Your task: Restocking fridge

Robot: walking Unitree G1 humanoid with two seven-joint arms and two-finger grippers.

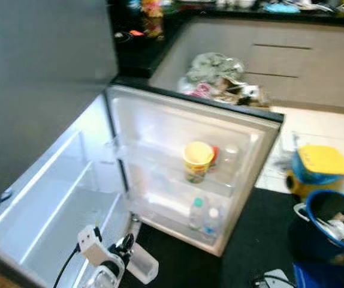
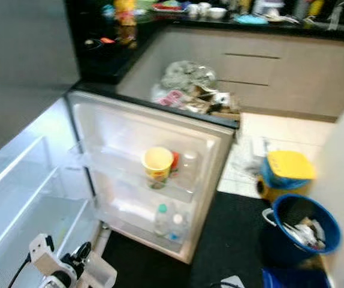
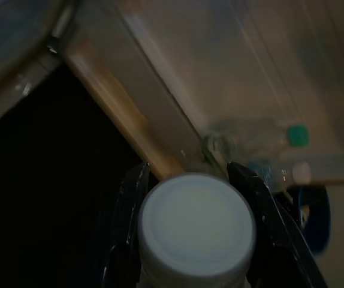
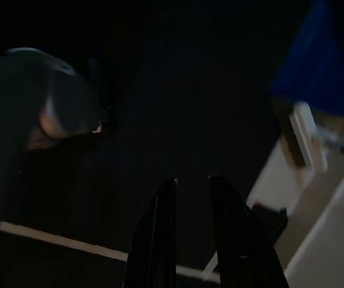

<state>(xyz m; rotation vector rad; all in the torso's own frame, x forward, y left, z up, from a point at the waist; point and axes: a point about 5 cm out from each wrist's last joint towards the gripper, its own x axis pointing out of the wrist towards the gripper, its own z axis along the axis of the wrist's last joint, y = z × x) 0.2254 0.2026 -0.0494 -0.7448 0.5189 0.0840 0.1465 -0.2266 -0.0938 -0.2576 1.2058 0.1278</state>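
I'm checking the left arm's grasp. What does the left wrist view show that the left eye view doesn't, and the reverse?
Left wrist view alone: the black fingers pressed against both sides of the white-capped bottle, seen cap-on.

Left eye view alone: the yellow cup on the fridge door shelf, the fridge's bare shelves, the blue bin.

Both: the left end effector holding that bottle, and the green-capped bottle in the lower door shelf.

Blue bucket [image 1: 331, 219] stands on the dark floor mat [image 1: 256, 234], holding scraps; yellow-lidded container [image 1: 317, 168] just behind it. Crumpled cloth pile [image 1: 217, 75] lies against the beige cabinets [image 1: 304, 60].
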